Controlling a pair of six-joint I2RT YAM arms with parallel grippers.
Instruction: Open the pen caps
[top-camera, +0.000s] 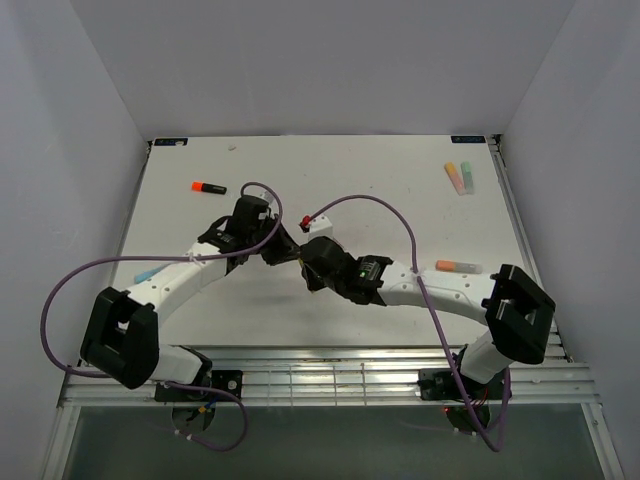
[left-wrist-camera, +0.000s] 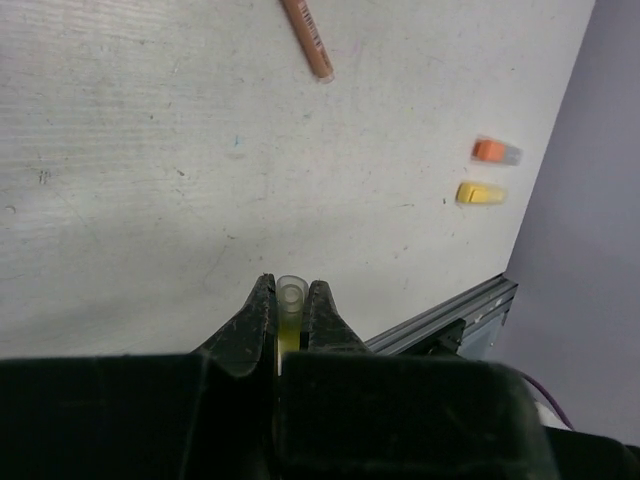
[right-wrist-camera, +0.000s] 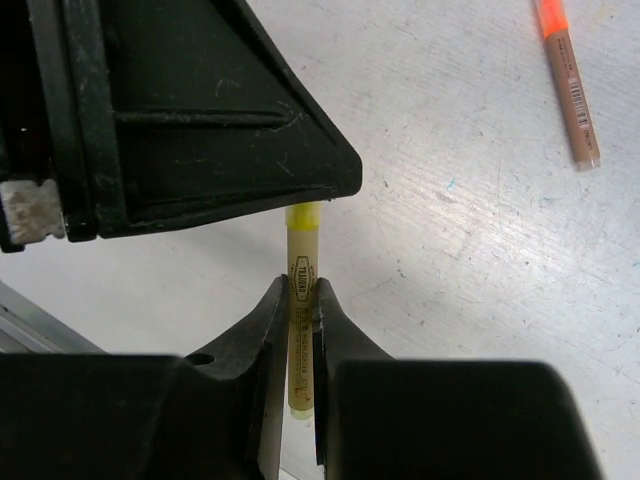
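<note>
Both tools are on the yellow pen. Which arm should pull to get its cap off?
Left, probably. The left tool is shut on the yellow cap, so it can draw away, while the right tool clamps the pen barrel and can simply anchor it.

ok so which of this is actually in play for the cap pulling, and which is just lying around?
In play: yellow pen in the right gripper; its yellow cap in the left gripper.
Lying about for now: orange-and-black highlighter; orange pen; pale orange pen; pale green pen; blue piece.
</note>
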